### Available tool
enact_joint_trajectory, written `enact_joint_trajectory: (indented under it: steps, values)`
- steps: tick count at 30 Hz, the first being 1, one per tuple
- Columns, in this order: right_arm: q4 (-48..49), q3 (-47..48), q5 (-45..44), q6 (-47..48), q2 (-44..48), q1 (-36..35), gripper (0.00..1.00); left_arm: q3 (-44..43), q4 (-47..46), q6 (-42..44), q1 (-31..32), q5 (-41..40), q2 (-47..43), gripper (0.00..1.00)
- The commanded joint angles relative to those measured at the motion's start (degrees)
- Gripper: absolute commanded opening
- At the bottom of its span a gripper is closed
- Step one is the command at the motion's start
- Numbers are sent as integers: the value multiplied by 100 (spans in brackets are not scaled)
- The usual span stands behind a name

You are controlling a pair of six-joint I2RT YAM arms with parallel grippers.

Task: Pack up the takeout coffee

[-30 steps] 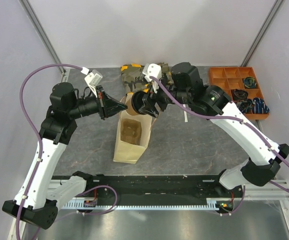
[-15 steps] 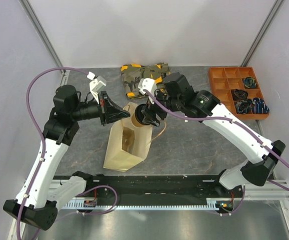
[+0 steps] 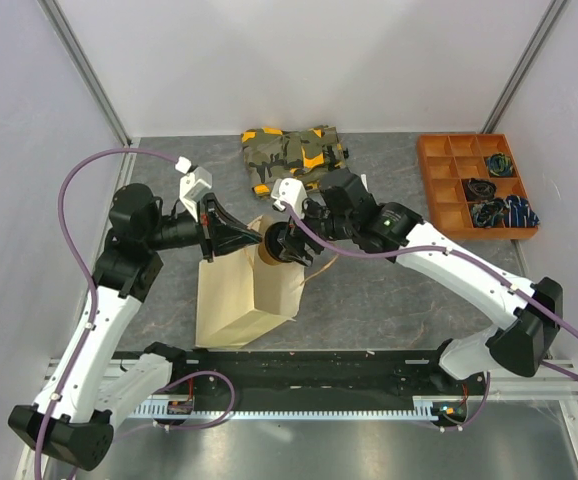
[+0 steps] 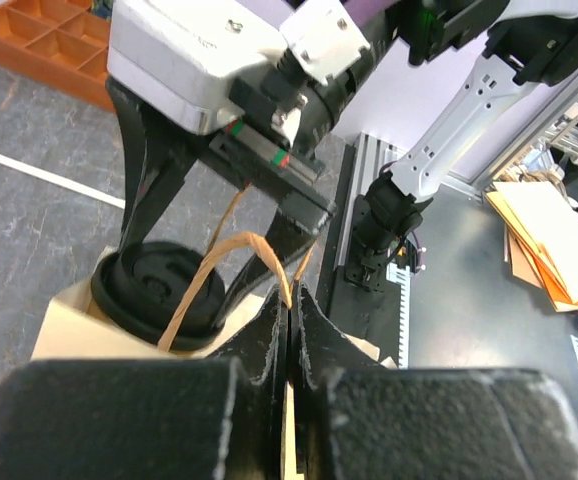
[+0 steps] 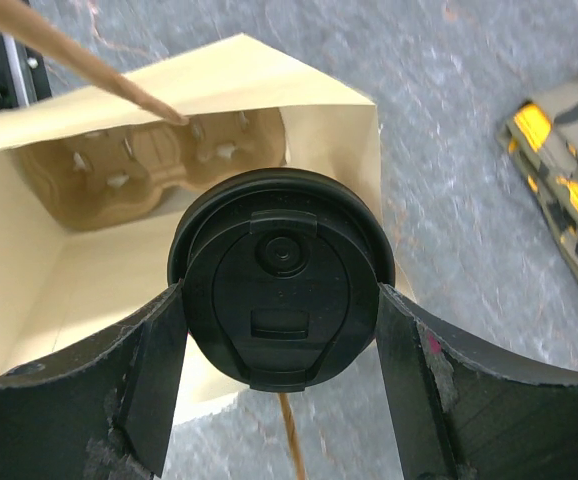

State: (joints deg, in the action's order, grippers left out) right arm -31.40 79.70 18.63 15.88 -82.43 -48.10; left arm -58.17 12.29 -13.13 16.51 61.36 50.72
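The takeout coffee (image 5: 281, 290) shows as a round black lid, and my right gripper (image 5: 279, 305) is shut on it with a finger pressed against each side. It hangs over the open mouth of the tan paper bag (image 5: 29, 270); inside the bag lies a brown pulp cup tray (image 5: 159, 165). In the top view the right gripper (image 3: 281, 243) holds the coffee (image 3: 272, 238) at the bag's (image 3: 239, 300) upper rim. My left gripper (image 4: 291, 300) is shut on the bag's twisted handle (image 4: 231, 252), with the lid (image 4: 154, 290) just beyond. The cup's paper body shows only in the top view.
A camouflage-patterned cloth item (image 3: 291, 150) lies at the back of the grey table. An orange compartment tray (image 3: 474, 180) with small dark items sits at the back right. The bag's other handle (image 3: 319, 265) trails to the right of the bag.
The bag has been drawn left and toward the near edge by my left gripper. My right gripper has followed with the coffee, down to the bag's mouth.
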Motion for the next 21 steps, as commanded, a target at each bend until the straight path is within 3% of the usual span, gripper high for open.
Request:
enact_joint_trajectory:
  steps: [1,8,16,21]
  values:
    - [819,-139,237,-76,184,-68,47,-19,-491,-217,10,192,69,2]
    - [592,142,325,-164,526,-42,47,7,-1202,-760,10,113,324,2]
    - [-173,502,255,-129,623,11,46,52,-3065,-1640,132,429,746,2]
    - [-411,590,115,-50,518,11,46,218,-3418,-1808,317,788,703,2]
